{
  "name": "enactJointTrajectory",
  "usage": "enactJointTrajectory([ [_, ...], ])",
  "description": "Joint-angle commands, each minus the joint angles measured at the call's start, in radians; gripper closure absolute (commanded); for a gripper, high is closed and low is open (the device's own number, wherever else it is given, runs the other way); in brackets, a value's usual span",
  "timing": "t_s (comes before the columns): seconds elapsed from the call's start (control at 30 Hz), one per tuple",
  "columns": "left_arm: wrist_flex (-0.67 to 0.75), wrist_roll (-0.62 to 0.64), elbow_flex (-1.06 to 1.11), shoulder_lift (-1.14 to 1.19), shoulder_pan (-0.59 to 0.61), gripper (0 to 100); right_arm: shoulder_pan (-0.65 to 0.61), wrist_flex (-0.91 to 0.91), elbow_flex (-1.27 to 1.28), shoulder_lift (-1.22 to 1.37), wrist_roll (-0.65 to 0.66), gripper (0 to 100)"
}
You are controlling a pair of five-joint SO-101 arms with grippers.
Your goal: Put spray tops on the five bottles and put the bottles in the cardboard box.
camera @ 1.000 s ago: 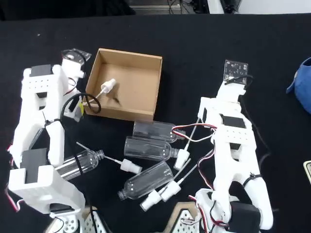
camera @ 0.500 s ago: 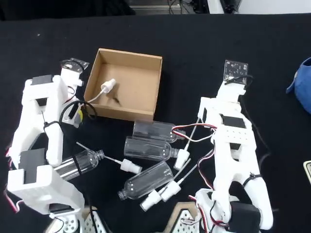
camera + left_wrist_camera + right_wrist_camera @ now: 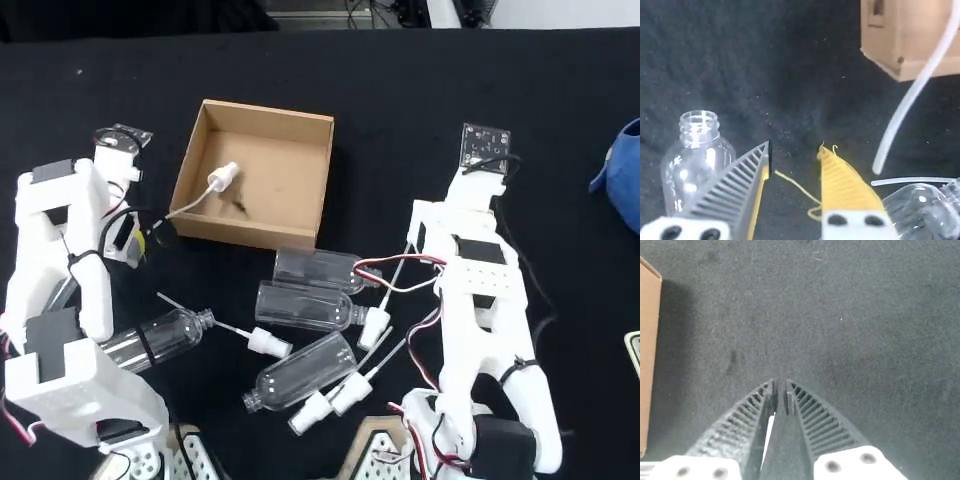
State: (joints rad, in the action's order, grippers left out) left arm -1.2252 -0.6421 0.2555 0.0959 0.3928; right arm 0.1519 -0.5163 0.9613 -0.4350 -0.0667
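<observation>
My left gripper [image 3: 795,146] hangs shut at the frame's left, near the box [image 3: 250,232].
Right gripper [image 3: 780,386] is clenched over the table [image 3: 865,315]; a spray top [image 3: 222,178] lies in the box.

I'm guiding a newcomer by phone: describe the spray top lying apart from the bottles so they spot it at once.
Find the cardboard box on the black table. Inside lies a white spray top, its thin tube poking over the box's wall. The other spray tops lie among the bottles outside it.
</observation>
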Motion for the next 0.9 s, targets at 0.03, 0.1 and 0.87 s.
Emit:
enactJointTrajectory([
  [0.03, -0.035, 0.115, -0.005, -0.037, 0.005, 97, -0.020, 0.018, -0.002, -0.031, -0.005, 98.3],
  [0.1, -0.035, 0.146, 0.008, -0.078, 0.004, 97, -0.021, 0.006, -0.025, -0.033, 0.009, 98.3],
  [0.87, 0.362, 0.614, 0.124, -0.132, -0.077, 97, -0.548, -0.086, -0.185, -0.039, -0.077, 98.2],
])
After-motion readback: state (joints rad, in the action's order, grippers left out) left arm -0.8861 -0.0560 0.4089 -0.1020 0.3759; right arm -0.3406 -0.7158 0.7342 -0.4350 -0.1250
